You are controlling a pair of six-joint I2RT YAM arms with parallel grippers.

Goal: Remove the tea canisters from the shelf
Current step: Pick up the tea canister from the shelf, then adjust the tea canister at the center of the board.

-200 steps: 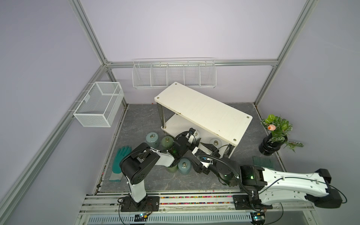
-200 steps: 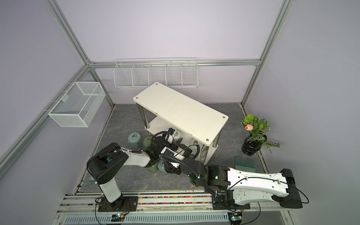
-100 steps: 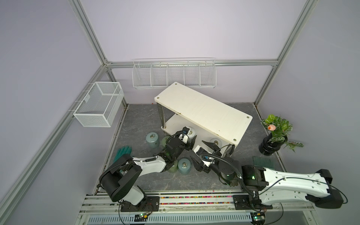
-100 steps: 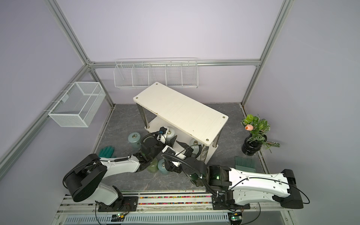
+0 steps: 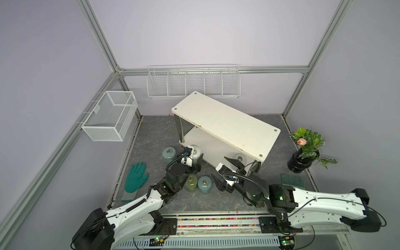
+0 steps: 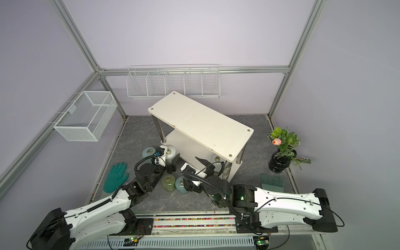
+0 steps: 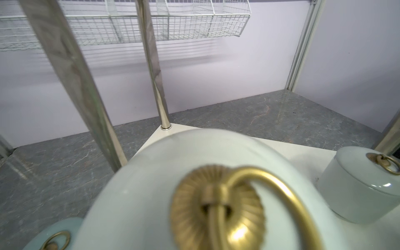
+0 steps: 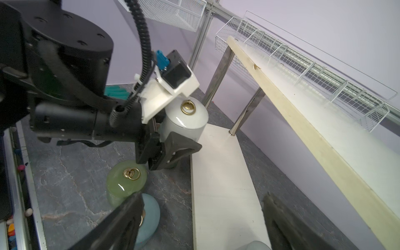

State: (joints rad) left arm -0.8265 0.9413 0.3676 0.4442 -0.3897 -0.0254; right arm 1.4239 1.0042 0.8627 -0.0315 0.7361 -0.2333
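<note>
A cream-white 2-tier rectangular shelf with chrome tube legs [image 5: 227, 123] is standing on the grey marbled floor [image 5: 151, 134], stretching away beyond both claws. The left claw [image 5: 194, 155] is sitting at the shelf's left end, clamping a pale grey-white glossy lidded tea canister with a brass ring on top [image 8: 188, 123]. Its dark finger [image 8: 179, 147] is pressing against the jar's near side, at the end edge of the lower tier. The finger is hiding the jar's base, so I cannot tell whether it is resting on the board.

The right claw [image 5: 218, 166] is hanging beside the lower tier's long front edge, its 2 fingers spread wide with nothing between them. Just beyond its far finger, another pale grey-white canister [image 5: 239, 159] is sitting on the lower tier. Just left of its near finger, a light blue canister [image 5: 204, 184] and an olive green canister [image 5: 190, 183] are standing side by side on the floor. Another light blue canister [image 5: 168, 153] is standing on the floor just left of the left claw.
</note>
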